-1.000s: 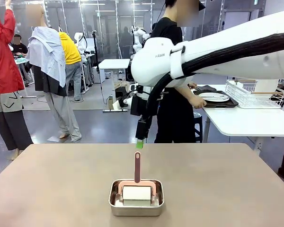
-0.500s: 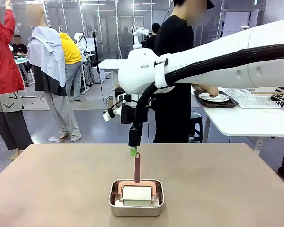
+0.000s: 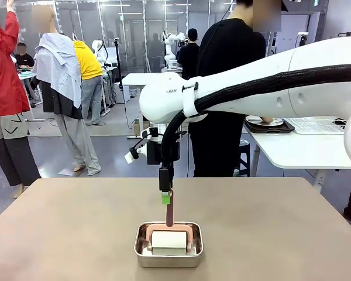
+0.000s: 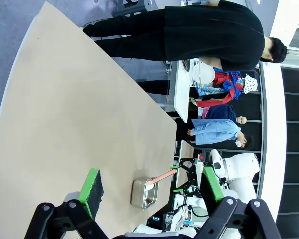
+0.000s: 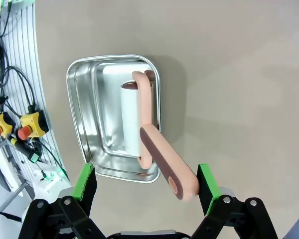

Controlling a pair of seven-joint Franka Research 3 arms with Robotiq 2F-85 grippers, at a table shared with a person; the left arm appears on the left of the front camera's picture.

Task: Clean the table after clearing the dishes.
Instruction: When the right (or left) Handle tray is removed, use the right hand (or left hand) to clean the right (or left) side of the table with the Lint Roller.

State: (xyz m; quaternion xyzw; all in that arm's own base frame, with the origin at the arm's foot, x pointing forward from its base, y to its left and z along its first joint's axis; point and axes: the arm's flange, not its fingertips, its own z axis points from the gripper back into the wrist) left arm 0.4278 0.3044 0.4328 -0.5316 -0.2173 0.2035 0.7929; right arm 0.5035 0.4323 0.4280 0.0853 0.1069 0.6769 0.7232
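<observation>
Right arm's fingers [image 5: 83, 183] dropped down mid-frame, wide open around the pink roller handle [image 5: 162, 159], probably not touching yet. Left fingers [image 4: 92, 191] open too. Bench [image 3: 76, 234] cleaning looked next.

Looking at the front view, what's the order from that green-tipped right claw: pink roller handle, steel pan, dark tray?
From the right gripper:
1. Pink roller handle, right at its fingertips.
2. Steel pan, just below, on the beige table.
3. Dark tray, far right, on the white table.

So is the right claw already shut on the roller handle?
No, the right claw is wide open, with the roller handle showing between its jaws.
</observation>
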